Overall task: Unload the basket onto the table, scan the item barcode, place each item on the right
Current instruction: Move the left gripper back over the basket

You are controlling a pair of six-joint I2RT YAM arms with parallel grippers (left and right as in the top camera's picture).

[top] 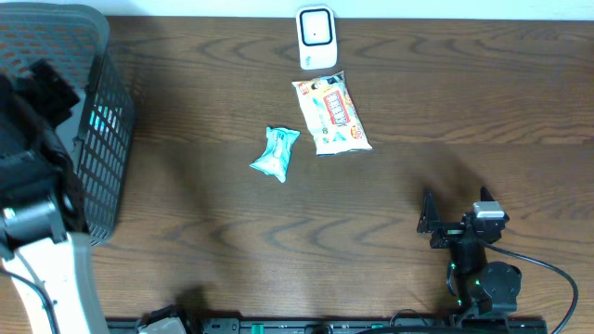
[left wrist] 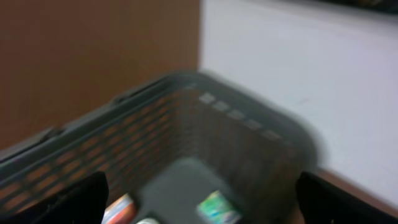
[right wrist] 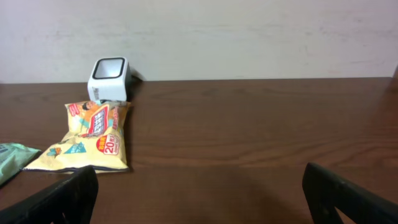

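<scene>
– Brown wooden surface (top: 232, 241), overhead view: what is listed?
– White scanner (top: 316, 37) at the far edge. Yellow snack bag (top: 332, 113) lying flat, its top end just beside the scanner. Teal packet (top: 276, 152) near the bag, not touching. Grey basket (top: 102, 139) at the left, with the left arm over it. Right fingers (top: 429, 211) spread and empty, well apart from every item.
– Left wrist view?
– Left fingers (left wrist: 68, 202) spread wide above the basket (left wrist: 249, 137), nothing between them. Small packets (left wrist: 217, 208) at its bottom, blurred.
– Right wrist view?
– Right fingers (right wrist: 62, 199) open. Snack bag (right wrist: 93, 137) ahead to the left, scanner (right wrist: 109, 78) behind it.
– Handling of the bag?
– Judged light and soft; crinkly film, probably slippery; contents may crush. Pinch lightly at a sealed end or along a long edge. No barcode can be made out, so the bag may need turning.
</scene>
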